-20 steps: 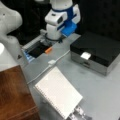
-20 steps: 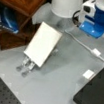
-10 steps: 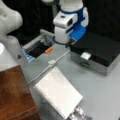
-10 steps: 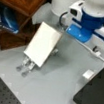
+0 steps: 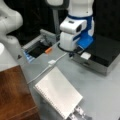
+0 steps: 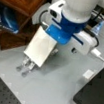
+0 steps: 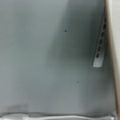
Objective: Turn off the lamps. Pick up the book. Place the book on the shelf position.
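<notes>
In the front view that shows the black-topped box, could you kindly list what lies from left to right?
Wooden board → white book → arm's white and blue wrist → black-topped box. The gripper itself also shows.

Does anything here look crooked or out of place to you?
The white book is not lying flat: it leans tilted on perforated metal strips, with one edge raised above the grey table. It looks propped rather than dropped. The robot's hand is visible; nothing appears spilled or broken.

The book (image 5: 58, 93) looks matt white paper, the shelf position (image 5: 13, 96) grained reddish-brown wood, the table (image 5: 100, 95) smooth grey.
</notes>
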